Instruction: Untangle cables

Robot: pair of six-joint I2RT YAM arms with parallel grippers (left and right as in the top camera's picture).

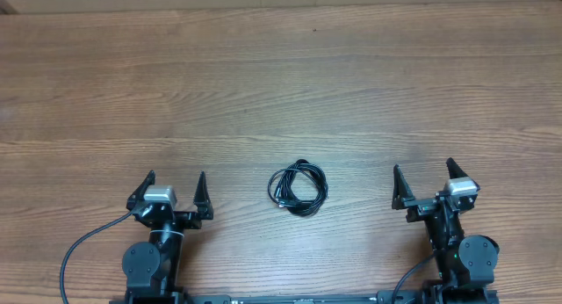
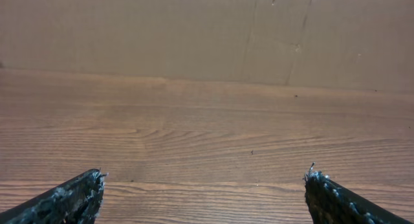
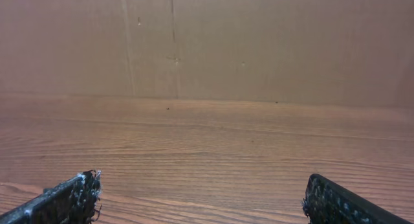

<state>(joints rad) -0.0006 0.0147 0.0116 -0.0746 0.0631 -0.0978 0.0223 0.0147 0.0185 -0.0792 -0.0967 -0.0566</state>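
Black fingertips (image 2: 71, 198) of the left gripper (image 1: 176, 176) poke into the bottom of the left wrist view, 1 at each lower corner and spread wide, with nothing but bare wood grain between them. The right gripper (image 1: 422, 165) shows the same in its own wrist view: 2 tips far apart, jaws released and holding nothing. From overhead, both arms sit at the near edge of the counter (image 1: 281, 76), the left one toward the near-left corner and the right one toward the near-right corner, fingers pointing at the far edge. The cables (image 1: 321, 190) lie as 1 small tangled coil of thin black loops about midway between the 2 grippers, close to the near edge and well apart from either one. A thicker black wire (image 1: 75, 251) curves away from the left arm's base. A plain brown panel (image 2: 194, 30) stands along the far edge.
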